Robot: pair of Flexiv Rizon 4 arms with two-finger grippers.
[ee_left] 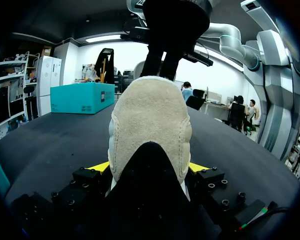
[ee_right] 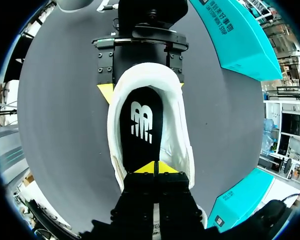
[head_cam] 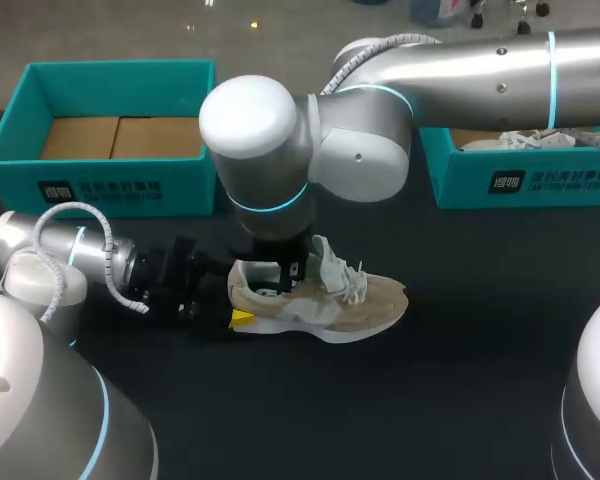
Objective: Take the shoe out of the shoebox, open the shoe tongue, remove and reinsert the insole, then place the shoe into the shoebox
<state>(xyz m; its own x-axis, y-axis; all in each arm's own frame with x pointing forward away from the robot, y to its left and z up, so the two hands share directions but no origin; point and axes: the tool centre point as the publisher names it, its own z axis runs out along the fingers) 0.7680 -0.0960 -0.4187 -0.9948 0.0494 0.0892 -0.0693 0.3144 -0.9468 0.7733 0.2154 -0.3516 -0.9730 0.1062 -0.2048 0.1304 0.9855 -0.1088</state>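
A beige shoe (head_cam: 365, 305) with a white sole lies on the dark table, its heel toward my left arm. My left gripper (head_cam: 235, 318) is at table level, and its yellow fingertips (ee_left: 100, 166) press the heel (ee_left: 150, 120) from both sides. My right arm reaches down from the back right. Its gripper (ee_right: 155, 169) is shut, with the tips together inside the shoe's opening, right over the black insole (ee_right: 140, 125). The insole lies flat in the shoe. The tongue and white laces (head_cam: 342, 272) are pulled up toward the toe.
A teal shoebox (head_cam: 120, 68) with a cardboard bottom stands at the back left. A second teal box (head_cam: 520, 180), holding white paper, stands at the back right. Dark table surface stretches in front of the shoe.
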